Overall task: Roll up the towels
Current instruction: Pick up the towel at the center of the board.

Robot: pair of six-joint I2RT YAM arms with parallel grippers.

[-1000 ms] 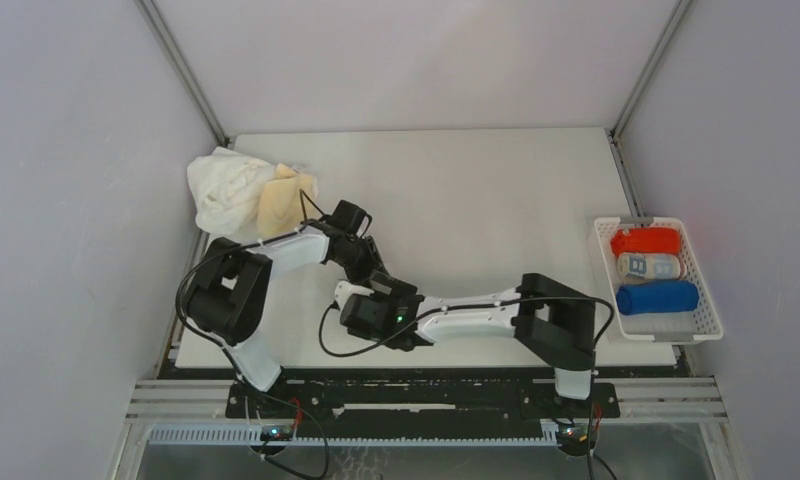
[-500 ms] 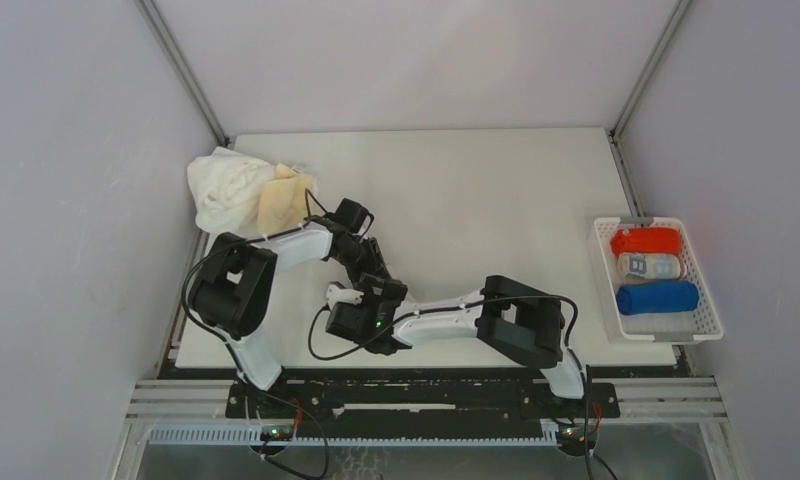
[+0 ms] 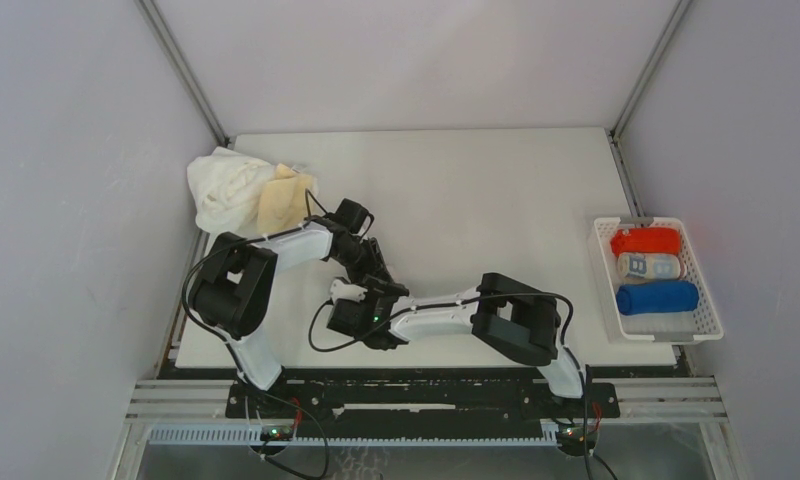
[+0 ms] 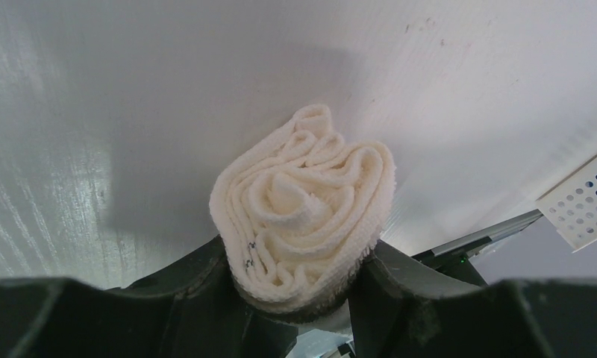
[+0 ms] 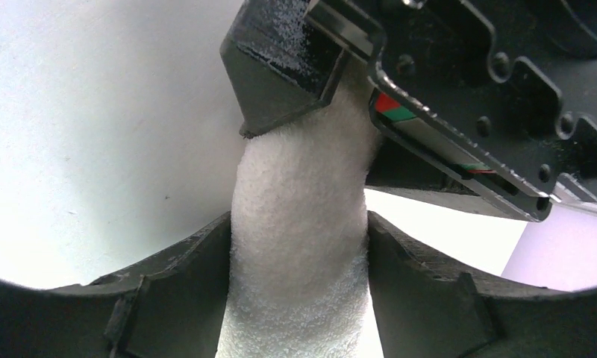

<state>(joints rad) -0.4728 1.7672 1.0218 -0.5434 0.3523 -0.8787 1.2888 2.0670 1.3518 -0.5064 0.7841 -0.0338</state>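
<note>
A rolled cream towel (image 4: 303, 201) is between my two grippers, just above the table near its front left. My left gripper (image 4: 299, 257) is shut on one end, whose spiral layers show in the left wrist view. My right gripper (image 5: 299, 246) is closing round the roll's body (image 5: 299, 186); the left gripper's fingers (image 5: 280, 82) clamp the far end. From above, only a small white bit of the towel (image 3: 347, 291) shows between the left gripper (image 3: 378, 280) and the right gripper (image 3: 359, 303).
A crumpled white towel (image 3: 224, 185) and a pale yellow-orange towel (image 3: 286, 200) lie at the table's far left. A white slatted basket (image 3: 707, 305) at the right edge holds red (image 3: 646, 240), light-blue patterned (image 3: 648, 266) and royal blue (image 3: 656, 297) rolls.
The right gripper, closing round the roll, has shifted a little; the right arm's elbow has swung left. The towels elsewhere have not moved.
</note>
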